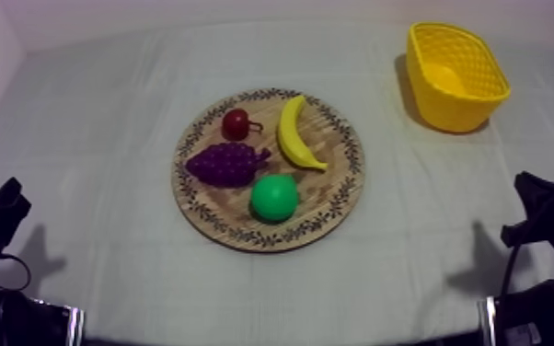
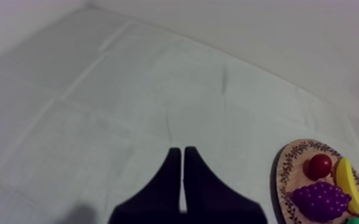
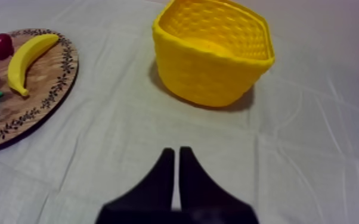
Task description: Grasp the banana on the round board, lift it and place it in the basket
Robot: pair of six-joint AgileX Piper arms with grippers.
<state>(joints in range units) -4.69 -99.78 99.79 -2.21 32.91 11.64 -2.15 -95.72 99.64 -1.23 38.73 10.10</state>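
A grey-white cloth covered the desk [image 1: 106, 138] and ran up to a pale wall behind; on it, at the centre of the top view, lay the round wooden board [image 1: 336, 198], and at the upper right of that frame stood the yellow basket [image 1: 446, 110], well apart from the board.

The banana [image 1: 292, 133] lay on the board's upper right part, curved, with the small red fruit [image 1: 236, 123] near it on the left and the bunch of grapes [image 1: 228, 164] just beside its lower end; the green pear [image 1: 273, 198] sat below them.

The left claw [image 2: 182, 152] hung over bare cloth, fingers closed together on nothing; the right claw [image 3: 176, 152] was closed on nothing too, facing the basket with the board off to one side.

We judged the reach not yet begun; the right arm looked the better choice, being on the basket's side; it should open wide, come down across the banana's middle, square to its length, and keep clear of the grapes.

We counted one board, one basket, one banana, one bunch of grapes, one red fruit, one pear, two claws.
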